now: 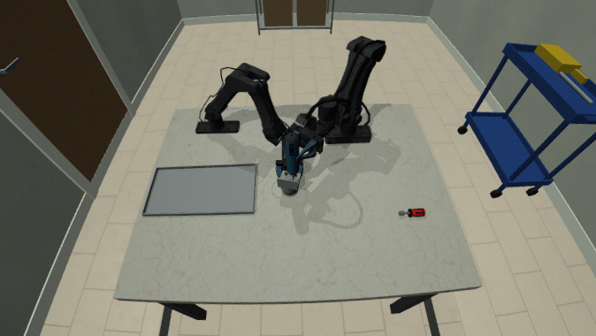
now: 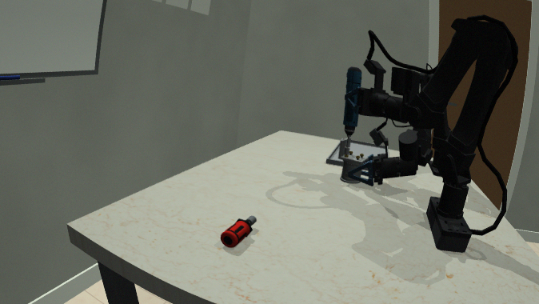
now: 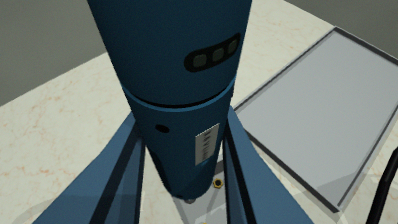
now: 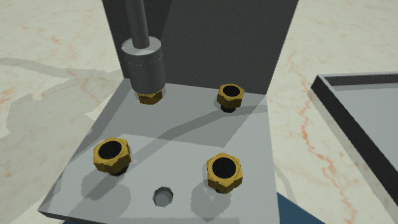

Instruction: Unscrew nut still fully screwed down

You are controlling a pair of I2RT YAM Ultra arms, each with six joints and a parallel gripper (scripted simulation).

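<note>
My left gripper [image 2: 352, 100] [image 3: 183, 111] is shut on the electric nut driver [image 1: 292, 152] [image 2: 353, 86] [image 3: 170, 60], held upright. Its socket [image 4: 145, 70] is over the upper part of the back-left nut [image 4: 150, 98] in the right wrist view; the nut's lower part shows beneath, close to the plate. Three other nuts [image 4: 230, 96] [image 4: 112, 155] [image 4: 224, 171] sit raised on their studs. The grey bracket [image 4: 185, 135] is in place on the joint module [image 1: 289, 191] [image 2: 349, 168], which stands upright. My right gripper [image 2: 361, 172] is shut on the module's body, below the bracket; its fingertips are mostly hidden.
A shallow grey tray [image 1: 199, 214] [image 3: 287, 161] [image 4: 350, 135] lies beside the module. A red-handled hand driver [image 1: 416, 212] [image 2: 236, 234] lies on the table, well away from it. My two arms are close together, the left wrist above the right.
</note>
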